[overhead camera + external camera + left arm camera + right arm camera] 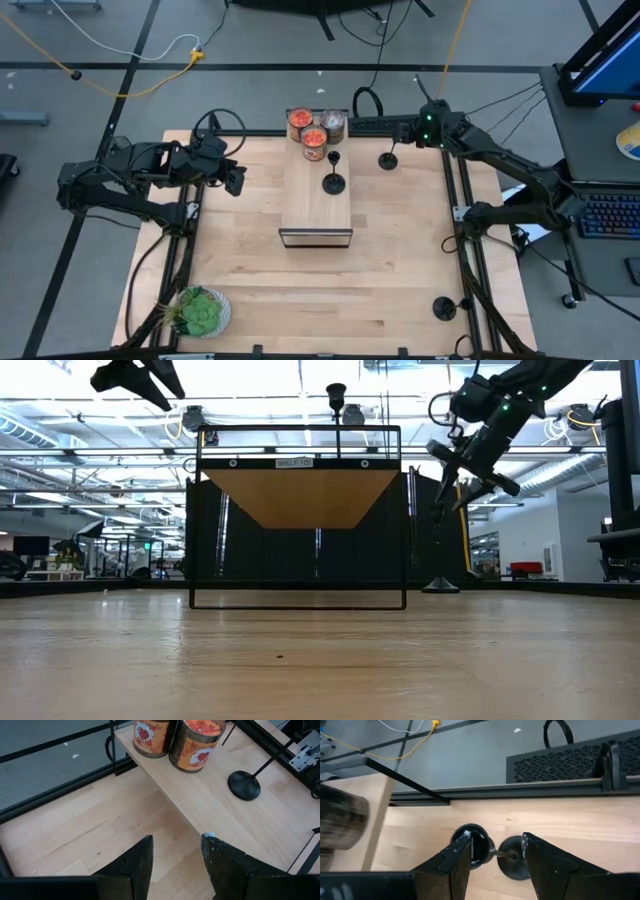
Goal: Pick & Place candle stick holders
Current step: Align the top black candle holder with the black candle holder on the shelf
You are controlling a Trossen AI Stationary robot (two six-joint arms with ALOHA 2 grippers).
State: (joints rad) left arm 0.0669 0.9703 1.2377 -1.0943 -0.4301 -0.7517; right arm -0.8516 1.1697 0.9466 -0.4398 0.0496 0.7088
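One black candle stick holder [333, 183] stands on its round base on the wooden shelf [315, 215]; it also shows in the left wrist view [244, 785]. A second holder [388, 160] stands on the table by the far right. My right gripper [495, 847] is open above it, with one fingertip over its cup top [472, 842]; its base [512, 865] shows below. A third holder [444, 307] stands at the near right. My left gripper [176, 850] [235, 180] is open and empty, left of the shelf.
Two jars with orange contents [300, 122] [314, 142] and a silvery jar [333, 124] stand on the shelf's far end. A potted green plant [200, 312] sits at the near left corner. Black frame rails run along the table's edges [462, 215].
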